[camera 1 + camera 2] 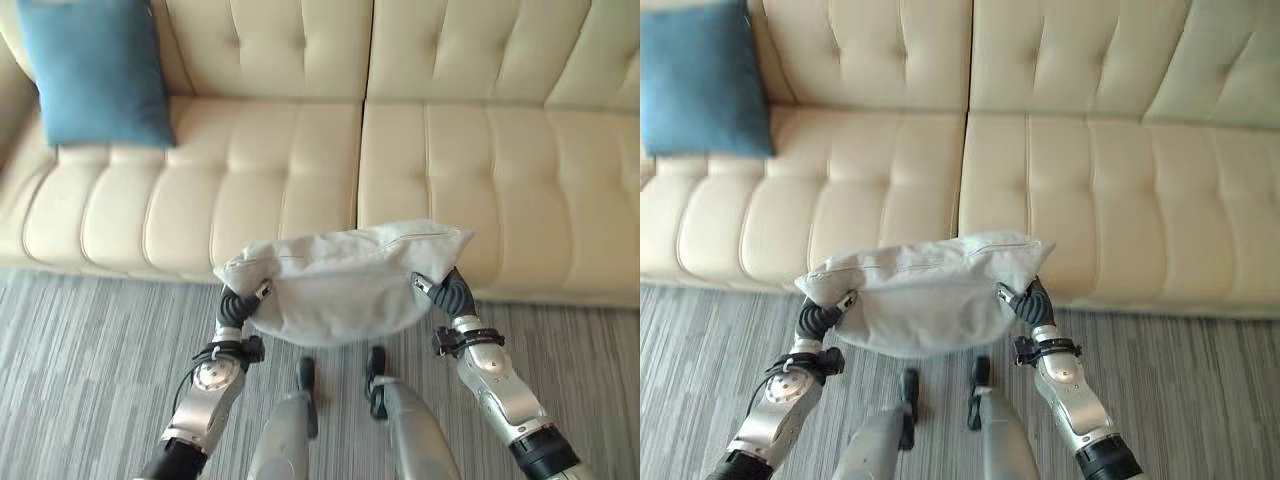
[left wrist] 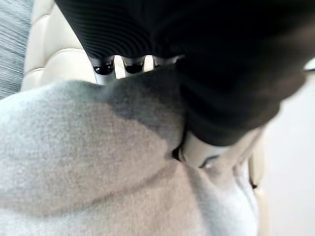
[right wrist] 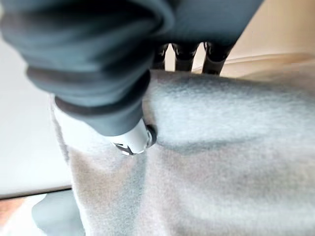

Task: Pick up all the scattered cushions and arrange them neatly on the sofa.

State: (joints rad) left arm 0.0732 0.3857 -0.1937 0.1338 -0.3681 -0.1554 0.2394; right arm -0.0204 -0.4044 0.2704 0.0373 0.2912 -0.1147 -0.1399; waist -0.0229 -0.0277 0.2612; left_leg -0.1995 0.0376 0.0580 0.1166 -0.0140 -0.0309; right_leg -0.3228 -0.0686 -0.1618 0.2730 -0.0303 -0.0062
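A light grey cushion [image 1: 340, 285] hangs between my two hands, above the striped carpet just in front of the sofa's front edge. My left hand [image 1: 237, 305] grips its left end and my right hand [image 1: 455, 292] grips its right end. In the left wrist view the fingers [image 2: 104, 66] reach over the cushion [image 2: 88, 162] and the thumb presses into the cloth. The right wrist view shows the same hold, with fingers [image 3: 184, 56] over the grey cushion [image 3: 221, 147]. A blue cushion [image 1: 95, 75] leans upright against the backrest at the sofa's left end.
The cream tufted sofa [image 1: 500, 170] spans the whole width ahead, its middle and right seats bare. Grey striped carpet [image 1: 80, 350] covers the floor in front of it.
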